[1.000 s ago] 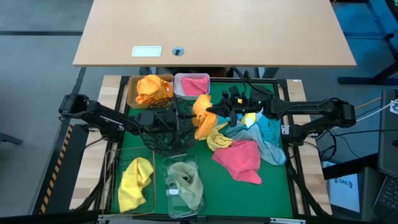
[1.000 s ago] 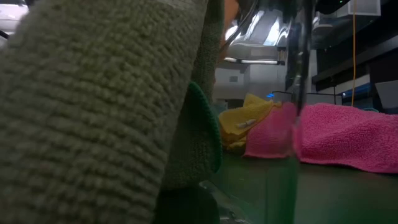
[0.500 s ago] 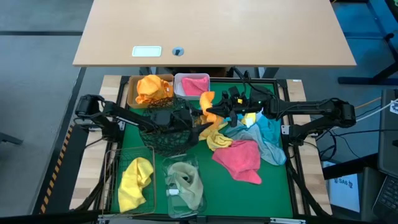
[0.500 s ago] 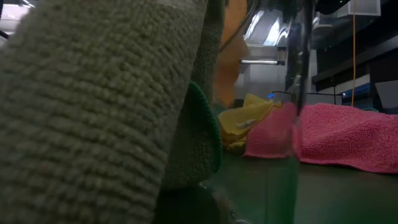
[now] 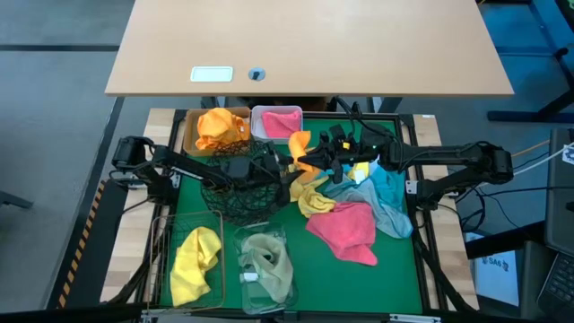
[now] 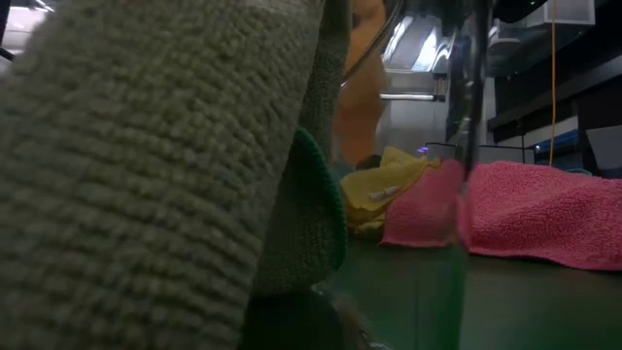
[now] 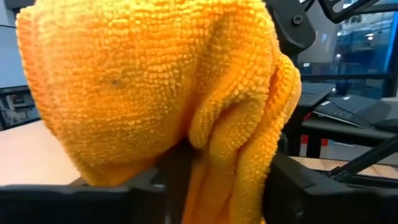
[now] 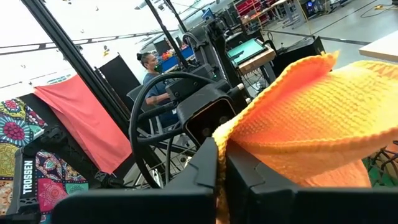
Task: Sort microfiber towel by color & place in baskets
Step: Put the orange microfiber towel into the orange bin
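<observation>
Two grippers — left gripper (image 5: 285, 169) and right gripper (image 5: 303, 161) — the left still closing, the right clamped on one orange towel (image 5: 299, 144), right of the black wire-mesh bowl (image 5: 235, 193).

This is a robotics lab or workshop on an open industrial floor. The green-matted bench (image 5: 395, 260) sits in a metal frame on grey concrete, with a bare wooden desk (image 5: 305, 45) at twelve o'clock and yellow-black hazard tape (image 5: 79, 242) at eight o'clock. Beyond it the right wrist view shows dark metal rigs (image 8: 186, 37), a monitor (image 8: 245, 50), a red cloth (image 8: 81, 124) draped on a stand, and a seated person (image 8: 151, 74) at work.
</observation>
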`<action>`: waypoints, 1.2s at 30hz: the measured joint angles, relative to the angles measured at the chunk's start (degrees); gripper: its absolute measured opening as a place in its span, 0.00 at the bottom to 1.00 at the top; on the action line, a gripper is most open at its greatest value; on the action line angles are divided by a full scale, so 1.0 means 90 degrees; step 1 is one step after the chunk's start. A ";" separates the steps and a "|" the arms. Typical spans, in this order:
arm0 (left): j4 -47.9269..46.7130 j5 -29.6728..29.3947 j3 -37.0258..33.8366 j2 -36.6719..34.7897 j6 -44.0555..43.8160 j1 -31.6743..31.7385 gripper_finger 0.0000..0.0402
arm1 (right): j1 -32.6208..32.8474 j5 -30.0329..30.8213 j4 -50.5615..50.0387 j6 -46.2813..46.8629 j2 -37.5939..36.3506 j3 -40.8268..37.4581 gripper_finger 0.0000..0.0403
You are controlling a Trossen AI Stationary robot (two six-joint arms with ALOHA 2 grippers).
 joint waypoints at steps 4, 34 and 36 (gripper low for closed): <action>0.0000 0.0000 0.0000 0.0000 0.0048 -0.0002 0.20 | -0.0007 -0.0020 -0.0005 0.0036 0.0000 0.0000 0.05; -0.2584 -0.0040 -0.0002 -0.2738 0.0056 0.1555 0.03 | -0.0716 -0.1517 0.0122 0.0004 -0.1107 0.0437 0.48; -0.3121 -0.0252 -0.0002 -0.3053 0.0054 0.1793 0.03 | -0.0714 -0.1565 -0.0095 0.0002 -0.1166 0.0437 0.48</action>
